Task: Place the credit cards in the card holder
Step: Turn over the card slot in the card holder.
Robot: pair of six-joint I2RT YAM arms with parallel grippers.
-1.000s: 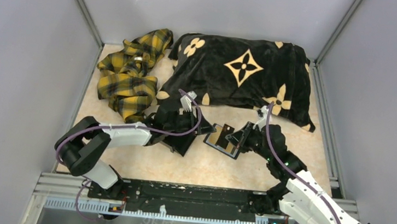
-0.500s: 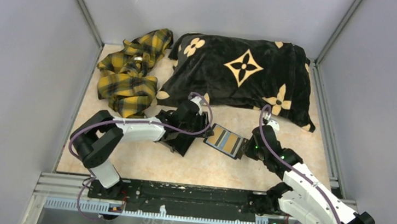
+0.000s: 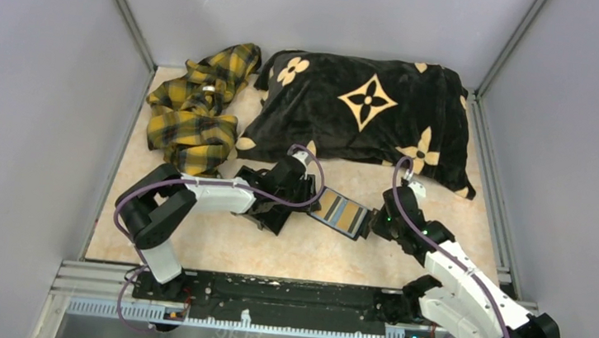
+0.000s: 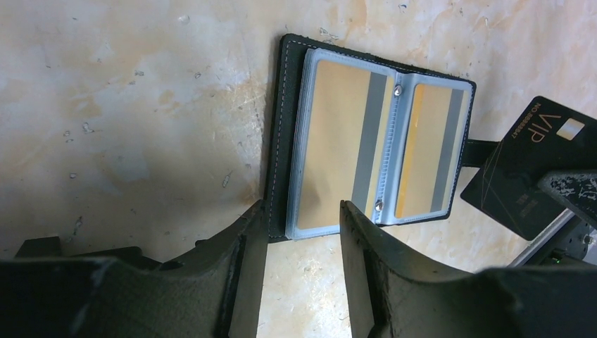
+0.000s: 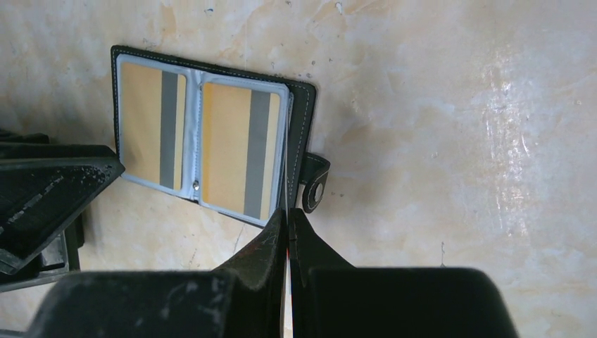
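The card holder (image 3: pixel 344 215) lies open on the table, black cover down. Its clear sleeves (image 4: pixel 352 151) (image 5: pixel 204 148) show gold cards with grey stripes. My left gripper (image 4: pixel 299 211) (image 3: pixel 312 199) is open, its fingertips either side of the holder's near left corner. My right gripper (image 5: pixel 288 215) (image 3: pixel 374 220) is at the holder's right edge, beside the snap strap (image 5: pixel 315 184). It is shut on a thin credit card, edge-on in its own view. The left wrist view shows that credit card (image 4: pixel 528 165) as black with "VIP" printed on it.
A black pillow with beige flowers (image 3: pixel 360 109) lies along the back. A yellow plaid cloth (image 3: pixel 194 113) is crumpled at the back left. A black tray-like object (image 3: pixel 273 221) sits under my left arm. Grey walls enclose the table.
My left gripper has come down at the holder's corner and its jaws have narrowed. My right gripper has pulled back from over the holder to its right edge, uncovering the sleeves.
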